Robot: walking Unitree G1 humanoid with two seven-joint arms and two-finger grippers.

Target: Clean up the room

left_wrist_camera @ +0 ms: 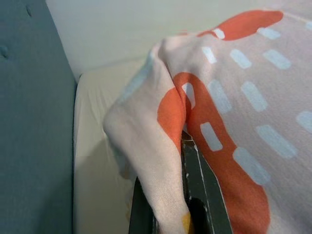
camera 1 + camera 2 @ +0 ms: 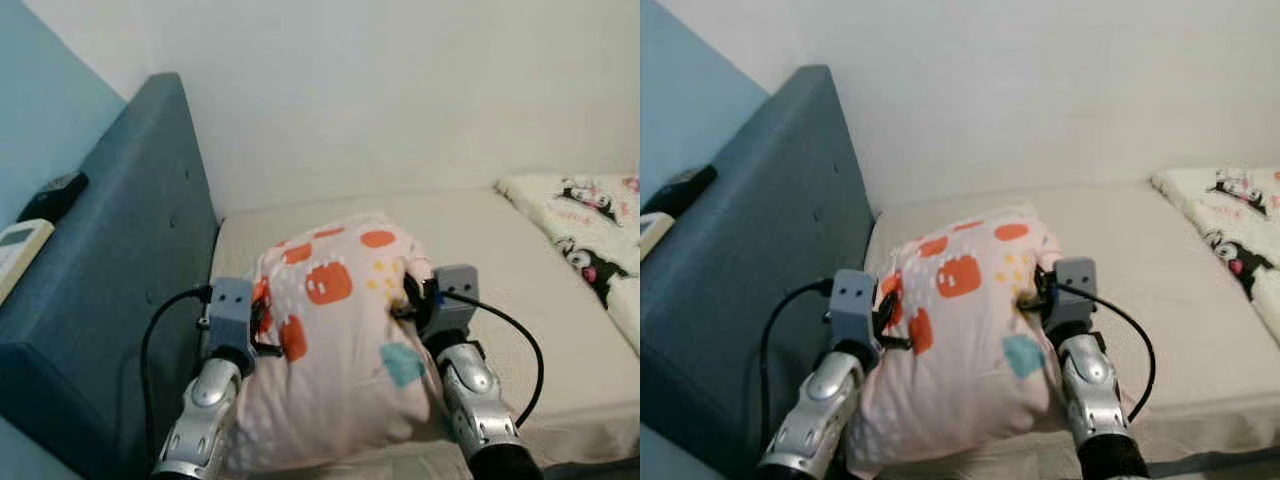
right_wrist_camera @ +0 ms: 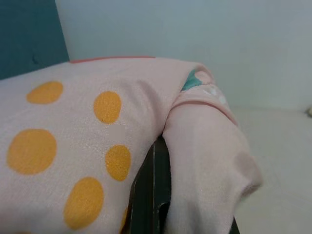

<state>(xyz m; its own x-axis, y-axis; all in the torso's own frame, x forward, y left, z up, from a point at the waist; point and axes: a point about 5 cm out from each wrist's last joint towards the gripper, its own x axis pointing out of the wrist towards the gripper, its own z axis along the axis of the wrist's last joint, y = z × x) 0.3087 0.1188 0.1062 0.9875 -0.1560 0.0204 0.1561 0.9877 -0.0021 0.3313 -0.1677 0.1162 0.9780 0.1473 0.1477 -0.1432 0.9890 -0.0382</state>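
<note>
The patterned pillow (image 2: 335, 340) hangs over the mattress (image 2: 520, 300) near the headboard (image 2: 130, 260); left gripper (image 2: 258, 322) and right gripper (image 2: 412, 300) each pinch a side fold; soft, light, baggy, probably best held at its edges.

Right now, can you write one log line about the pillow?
left gripper: shut on pillow | right gripper: shut on pillow | pillow: over mattress, near blue headboard

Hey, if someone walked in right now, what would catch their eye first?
The pink pillow with orange patches, pinched on either side by the left gripper and the right gripper over the beige mattress. Next, the blue headboard on the left and the cartoon-print blanket at the far right.
</note>
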